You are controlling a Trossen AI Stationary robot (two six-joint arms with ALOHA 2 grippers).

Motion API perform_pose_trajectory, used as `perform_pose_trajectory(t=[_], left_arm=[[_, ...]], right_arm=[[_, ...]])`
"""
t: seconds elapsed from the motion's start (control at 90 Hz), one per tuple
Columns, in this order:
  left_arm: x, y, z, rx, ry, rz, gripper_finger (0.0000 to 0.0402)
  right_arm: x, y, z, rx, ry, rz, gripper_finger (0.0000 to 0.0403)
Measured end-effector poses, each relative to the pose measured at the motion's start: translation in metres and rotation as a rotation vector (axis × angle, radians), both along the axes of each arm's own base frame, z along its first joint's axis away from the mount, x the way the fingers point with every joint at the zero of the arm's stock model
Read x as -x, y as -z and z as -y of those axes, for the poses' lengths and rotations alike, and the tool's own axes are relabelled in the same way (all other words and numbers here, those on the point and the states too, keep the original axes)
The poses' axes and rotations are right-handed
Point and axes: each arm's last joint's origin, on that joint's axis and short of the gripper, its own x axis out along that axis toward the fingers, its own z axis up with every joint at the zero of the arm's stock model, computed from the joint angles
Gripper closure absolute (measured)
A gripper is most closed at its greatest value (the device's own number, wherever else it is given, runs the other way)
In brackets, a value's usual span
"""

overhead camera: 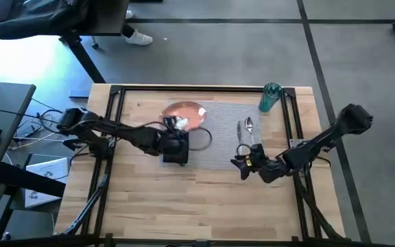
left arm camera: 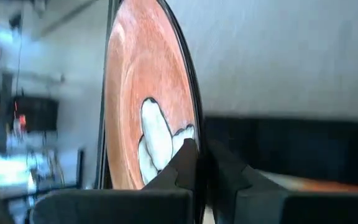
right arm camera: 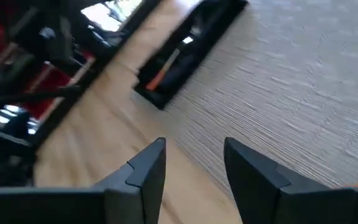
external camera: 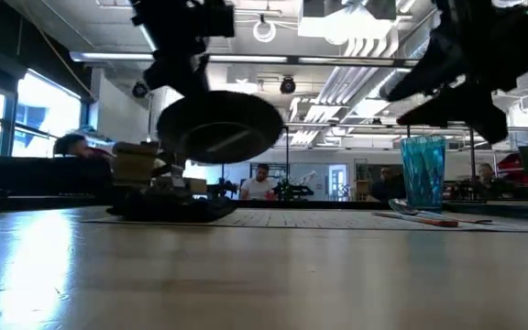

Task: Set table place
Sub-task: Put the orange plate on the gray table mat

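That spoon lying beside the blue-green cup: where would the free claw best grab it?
Probably by the orange handle, coming straight down from above. The spoon lies flat on the grey placemat, so only a top approach fits fingers either side of its thin handle. The right gripper, open and empty, hovers nearby.

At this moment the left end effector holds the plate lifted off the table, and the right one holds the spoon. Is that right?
Not quite. The left end effector does grip the plate by its rim, lifted clear in the low view. But the right end effector is open and empty in the right wrist view; the spoon lies on the placemat.
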Motion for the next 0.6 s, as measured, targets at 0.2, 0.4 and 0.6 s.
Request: perform_pose_trajectory(t=[0.2, 0.4, 0.6], left_arm=[[-0.053, 0.026, 0.016, -0.028, 0.054, -0.001, 0.0401], [-0.087, 0.061, 0.014, -0.090, 0.094, -0.071, 0.0401], [-0.098, 0.096, 0.002, -0.073, 0.077, -0.118, 0.0401]], right_arm=[[0.005, -0.012, 0.003, -0.003, -0.004, 0.043, 0.0261], [0.006, -0.011, 0.002, -0.009, -0.015, 0.033, 0.0261], [0.008, -0.011, 0.000, -0.002, -0.020, 0.032, 0.0261]])
